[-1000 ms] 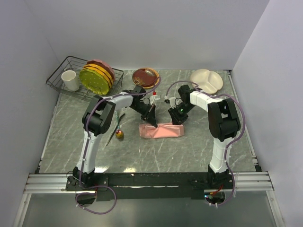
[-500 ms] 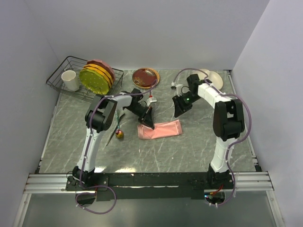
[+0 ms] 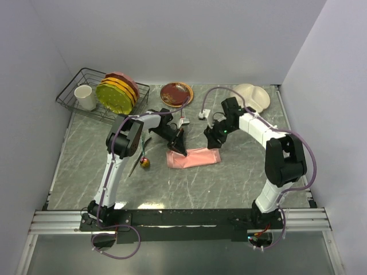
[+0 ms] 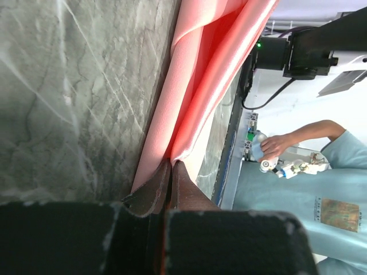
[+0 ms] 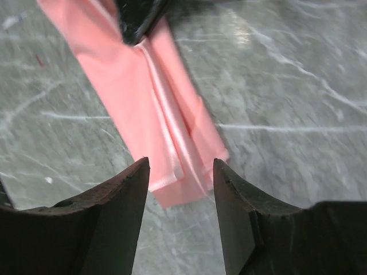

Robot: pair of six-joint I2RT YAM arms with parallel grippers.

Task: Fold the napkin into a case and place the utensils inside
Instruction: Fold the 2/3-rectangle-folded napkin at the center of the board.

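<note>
Folding in hand: the napkin (image 3: 195,157) lies as a narrow strip mid-frame on the grey-green marble table (image 3: 189,189), left gripper (image 3: 182,148) clamped on its left end, right gripper (image 3: 213,139) empty, jaws apart above its right end. Next, we judge, its fold must be held open for the utensils (image 3: 143,162) lying to its left. Plain white walls (image 3: 172,40) enclose the table.

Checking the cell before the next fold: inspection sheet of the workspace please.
Surface: grey marbled tabletop.
Job's things: napkin folded into a narrow strip; utensils lying left of it, outside.
Clutter: wire rack with cup and plates; brown plate; cream divided dish.
End effectors: left end effector shut on the napkin's end; right end effector open over the other end.
Cables: purple cables looped along both arms.
Surroundings: white walls; person in light blue, left wrist view.
</note>
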